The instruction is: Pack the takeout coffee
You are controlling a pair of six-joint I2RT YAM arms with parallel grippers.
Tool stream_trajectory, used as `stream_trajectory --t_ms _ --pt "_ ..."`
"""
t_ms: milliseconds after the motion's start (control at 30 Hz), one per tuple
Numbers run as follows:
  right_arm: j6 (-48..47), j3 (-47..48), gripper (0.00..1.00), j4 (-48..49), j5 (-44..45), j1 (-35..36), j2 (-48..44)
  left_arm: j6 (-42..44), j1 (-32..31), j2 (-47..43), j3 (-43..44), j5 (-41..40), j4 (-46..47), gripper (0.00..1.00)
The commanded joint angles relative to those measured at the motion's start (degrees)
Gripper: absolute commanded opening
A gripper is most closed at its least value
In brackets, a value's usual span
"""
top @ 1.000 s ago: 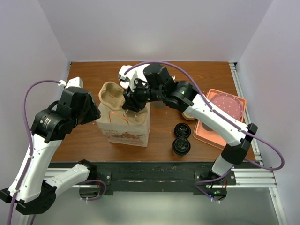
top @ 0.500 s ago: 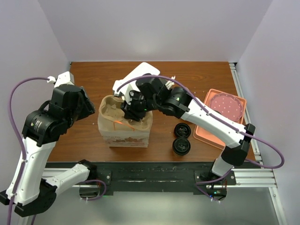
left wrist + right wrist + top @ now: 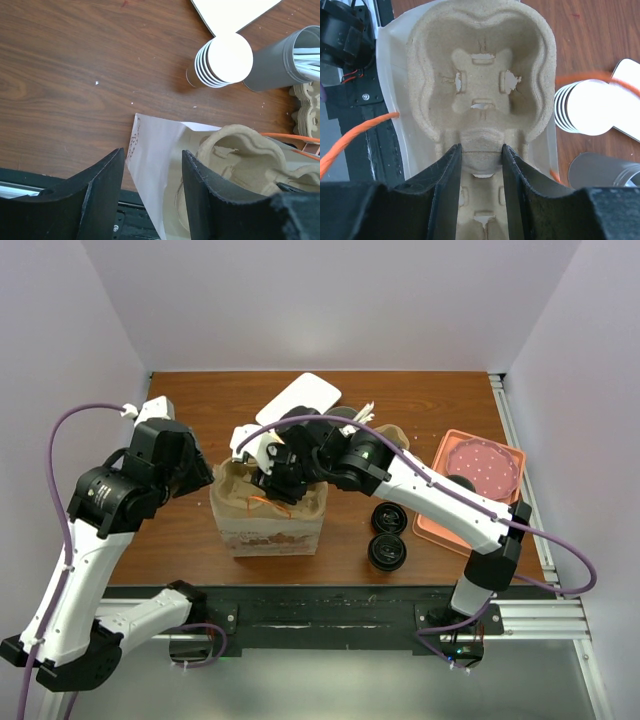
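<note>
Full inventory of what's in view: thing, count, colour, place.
paper bag: 1, white printed, centre
cup carrier: 1, tan, in bag mouth
round lids: 2, black, right of bag
cup stack: 1, cream, behind bag
utensil cup: 1, grey, beside stack
spare carriers: stack, tan, beside utensil cup
flat card: 1, white, far side
tray: 1, salmon, right
dotted disc: 1, pink, on tray
left end effector: open, astride bag edge
right end effector: shut on cup carrier

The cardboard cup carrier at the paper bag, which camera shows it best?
Right wrist view: the cup carrier fills the frame, its sockets plain, the right claw pinching its middle ridge. Left wrist shows one corner; top view mostly hides it behind the right arm.
</note>
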Motion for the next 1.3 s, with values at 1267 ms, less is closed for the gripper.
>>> stream_trajectory --t_ms 1267 --pt "-7.73 2.42 0.35 9.89 -7.21 2.48 -0.24 4.25 1.48 8.53 10.58 -4.61 9.15 0.58"
